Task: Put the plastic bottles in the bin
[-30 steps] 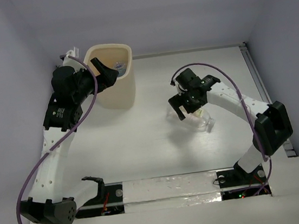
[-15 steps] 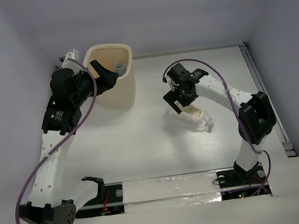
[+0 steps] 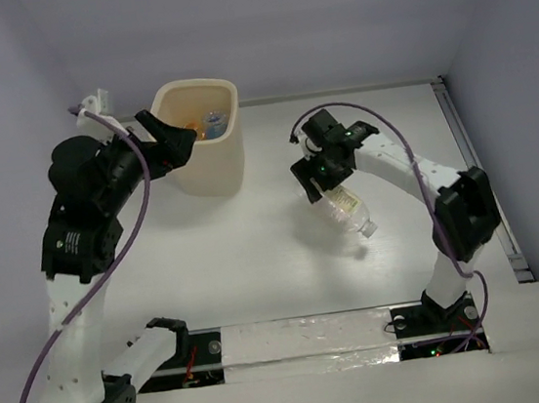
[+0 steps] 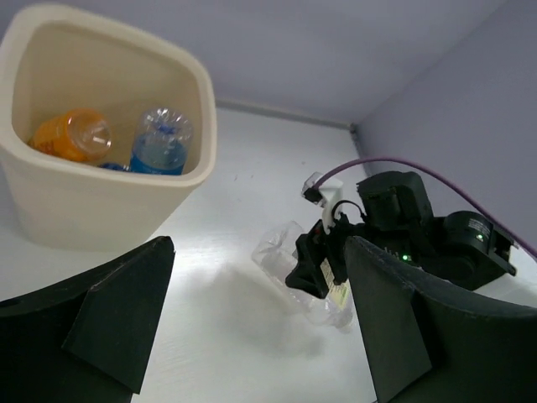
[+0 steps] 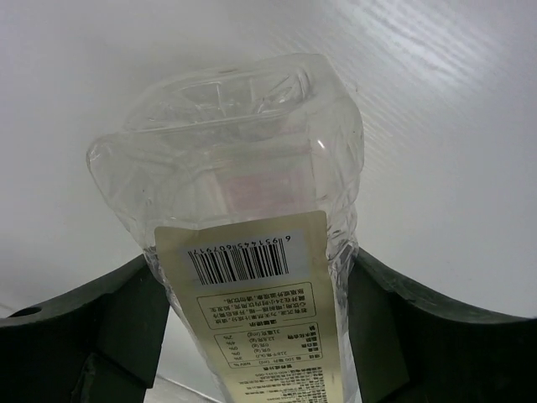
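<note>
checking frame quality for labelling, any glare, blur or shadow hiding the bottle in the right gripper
Top external: even light, clear bottle sharp, faint shadow beneath. Right wrist: barcode label readable, own fingers dark and blurred. Left wrist: bottle washes out against bright table glare.

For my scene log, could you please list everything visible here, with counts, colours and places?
Bin: one, cream, far left of table.
Orange bottle: one, orange, inside bin.
Blue-labelled bottle: one, clear, inside bin.
Clear bottle: one, white barcode label, in right end effector.
Table: one, white, beneath all.
Cables: two, purple, one per arm.
Left end effector: black, open, empty, beside bin.
Right end effector: black, shut on clear bottle.
</note>
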You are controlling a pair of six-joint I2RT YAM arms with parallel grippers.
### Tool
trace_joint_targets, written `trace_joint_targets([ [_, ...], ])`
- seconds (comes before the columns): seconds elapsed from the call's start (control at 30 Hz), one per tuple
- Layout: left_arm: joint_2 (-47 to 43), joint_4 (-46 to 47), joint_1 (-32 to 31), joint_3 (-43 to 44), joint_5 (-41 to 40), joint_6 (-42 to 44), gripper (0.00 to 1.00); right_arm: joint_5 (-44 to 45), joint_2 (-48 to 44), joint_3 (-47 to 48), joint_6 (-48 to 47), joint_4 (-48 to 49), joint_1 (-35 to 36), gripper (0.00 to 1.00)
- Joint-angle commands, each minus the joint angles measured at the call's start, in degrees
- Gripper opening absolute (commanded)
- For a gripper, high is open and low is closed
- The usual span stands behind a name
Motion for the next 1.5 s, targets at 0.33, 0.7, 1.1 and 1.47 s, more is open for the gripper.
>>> trace_joint_targets([
  [0.33, -7.8, 4.6, -1.3, 9.6, 0.9, -9.2, 0.80, -18.9, -10.7, 30.4, 34.1, 38.3, 0.6, 0.35],
  [0.7, -11.2, 5.9, -2.5, 5.5, 0.9, -12.9, 0.79, 4.3, 21.6, 53.9, 55.3, 68.7, 5.1, 0.38],
  [1.1, -12.5, 1.8, -4.0, 2.9, -2.7, -9.4, 0.79, 8.5, 30.1, 55.2, 42.9, 66.7, 8.1, 0.52],
  [1.47, -11.3, 1.6, -4.0, 4.5, -4.6, -8.5, 0.88, 8.3, 23.8, 51.8, 31.2, 56.5, 9.8, 1.00],
])
